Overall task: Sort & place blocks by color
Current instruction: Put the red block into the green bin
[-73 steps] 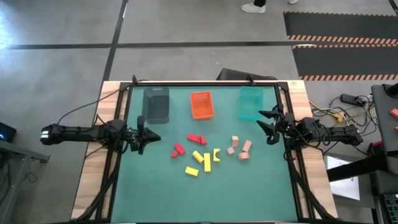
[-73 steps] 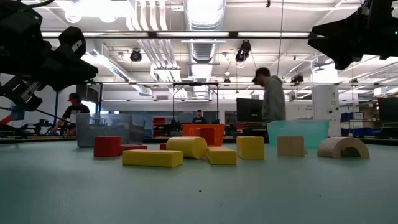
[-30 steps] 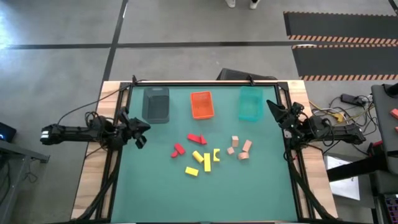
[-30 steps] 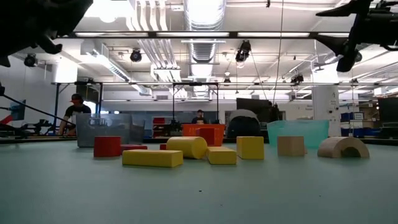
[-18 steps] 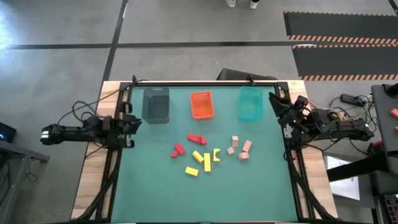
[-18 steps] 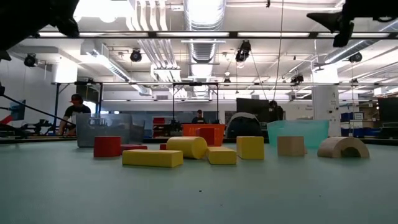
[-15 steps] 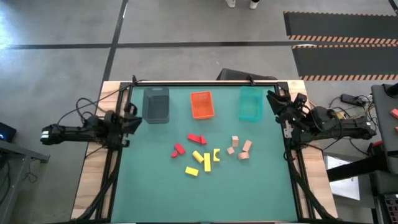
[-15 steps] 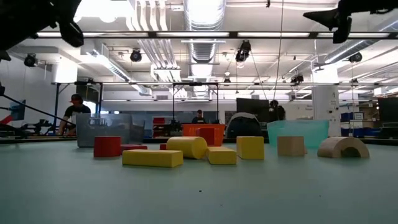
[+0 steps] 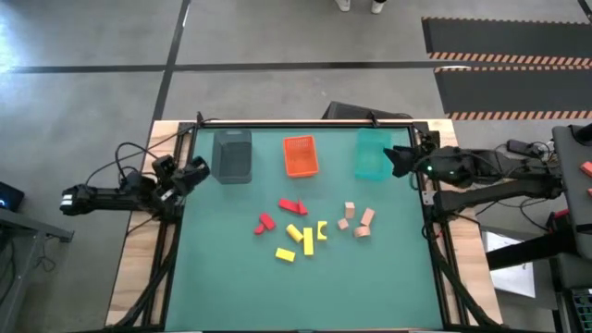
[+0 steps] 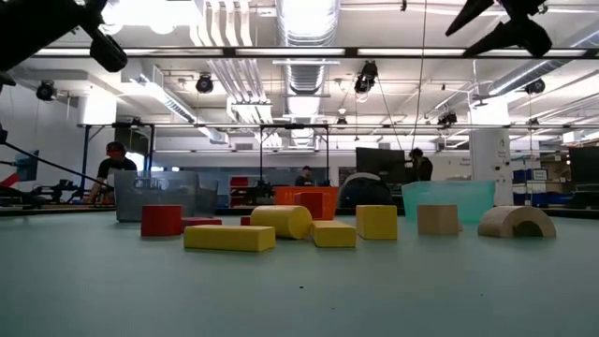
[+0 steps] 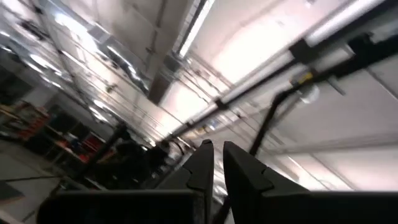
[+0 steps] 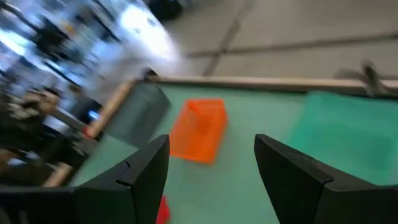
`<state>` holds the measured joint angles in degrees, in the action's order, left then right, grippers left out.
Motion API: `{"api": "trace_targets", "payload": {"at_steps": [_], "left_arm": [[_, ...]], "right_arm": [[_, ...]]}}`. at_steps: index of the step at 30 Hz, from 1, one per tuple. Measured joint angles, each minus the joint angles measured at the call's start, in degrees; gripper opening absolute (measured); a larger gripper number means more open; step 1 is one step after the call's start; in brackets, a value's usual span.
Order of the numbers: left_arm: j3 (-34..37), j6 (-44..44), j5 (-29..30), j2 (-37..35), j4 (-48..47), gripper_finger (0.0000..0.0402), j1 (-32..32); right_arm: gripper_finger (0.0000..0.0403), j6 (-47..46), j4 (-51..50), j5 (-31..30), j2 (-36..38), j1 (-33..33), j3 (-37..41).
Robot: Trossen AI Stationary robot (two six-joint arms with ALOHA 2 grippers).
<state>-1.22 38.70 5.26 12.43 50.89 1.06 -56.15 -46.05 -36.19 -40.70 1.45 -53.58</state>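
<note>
The blocks lie loose on the green mat's middle: red ones (image 9: 292, 206), yellow ones (image 9: 301, 237) and pale tan ones (image 9: 357, 220), each resting flat. The low view shows a red cube (image 10: 162, 220), a yellow bar (image 10: 229, 238) and a tan arch (image 10: 517, 222). My left gripper (image 9: 197, 169) is shut with nothing in it at the table's left edge, and it points up at the ceiling (image 11: 214, 146). My right gripper (image 9: 393, 162) hangs open high at the right edge beside the teal tray, with nothing between its fingers (image 12: 211, 146).
Three trays stand in a row along the far side: dark grey (image 9: 232, 155), orange (image 9: 300, 155) and teal (image 9: 372, 154). Bare mat stretches from the blocks to the near edge (image 9: 305, 296). People move about in the room behind the table (image 10: 112, 168).
My right gripper has risen well above the table and swung toward the teal tray, tipping its open fingers away from straight down. My left gripper has rolled about its own axis, tipped further upward and drifted toward the far edge, staying shut. The blocks have not moved.
</note>
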Motion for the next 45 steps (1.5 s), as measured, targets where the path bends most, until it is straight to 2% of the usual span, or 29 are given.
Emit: {"api": "trace_targets", "payload": {"at_steps": [6, 14, 17, 21, 25, 28, 35, 45], "left_arm": [[-2.25, -0.25, 10.08, 1.64, -0.56, 0.0020, 0.02], [-9.59, -1.50, 11.38, 11.59, -3.34, 0.0020, 0.00], [-13.06, -0.91, 10.86, 15.16, -10.33, 0.0020, 0.00], [-18.78, 3.07, 9.49, 17.68, -26.39, 0.0020, 0.00], [-24.56, 7.01, 5.48, 20.61, -43.28, 0.0020, -0.02], [-27.74, 7.58, 3.44, 23.18, -51.35, 0.0020, 0.00], [-30.44, 7.47, 2.94, 26.52, -51.92, 0.0020, 0.00], [-30.90, 7.47, 3.01, 26.29, -51.83, 0.0020, -0.01]], "right_arm": [[0.0226, -3.04, -10.44, 2.24, -5.40, 0.00, -8.38], [0.0226, -2.09, -11.14, 2.28, -11.04, 0.00, -14.90], [0.0226, -1.94, -11.09, 3.29, -12.90, -0.01, -16.10], [0.0226, -1.88, -11.13, 4.91, -14.77, 0.00, -16.79], [0.0226, -2.68, -11.12, 7.61, -16.40, -0.17, -16.90], [0.0226, -3.26, -11.09, 9.24, -17.83, -0.30, -16.91], [0.0226, -2.33, -10.36, 9.21, -21.57, -0.35, -16.94], [0.0226, 0.16, -10.27, 9.28, -28.86, -0.37, -16.94]]}}
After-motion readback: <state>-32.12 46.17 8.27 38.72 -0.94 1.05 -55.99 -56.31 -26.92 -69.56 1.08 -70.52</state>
